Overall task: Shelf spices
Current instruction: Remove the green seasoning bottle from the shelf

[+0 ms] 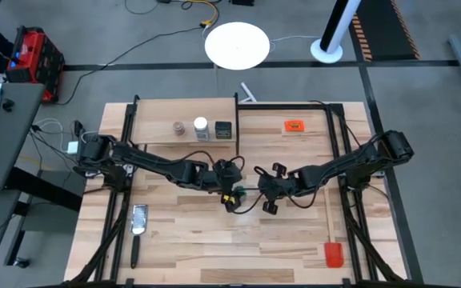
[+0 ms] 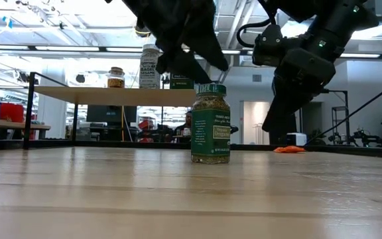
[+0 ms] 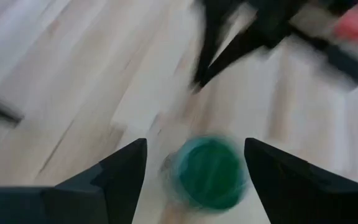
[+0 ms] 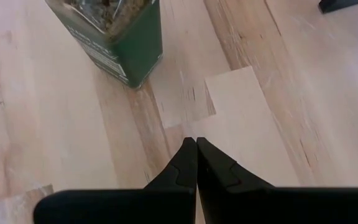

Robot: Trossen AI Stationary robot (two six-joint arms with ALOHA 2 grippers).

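Green-lidded jar is standing on the counter, apart from the shelf. I'm centring my left gripper, jaws spread, over its lid; right gripper, jaws closed, is waiting beside the jar.

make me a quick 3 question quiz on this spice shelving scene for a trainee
1. True or false: the green-lidded jar already stands on the shelf.
2. How many spice containers stand on the shelf?
3. Which gripper has its fingers spread on either side of the green lid? A) the left gripper B) the right gripper

Key:
1. False; it stands upright on the table.
2. Three: the brownish jar, the white-lidded jar and the black tin.
3. A; the right gripper is shut, beside the jar.
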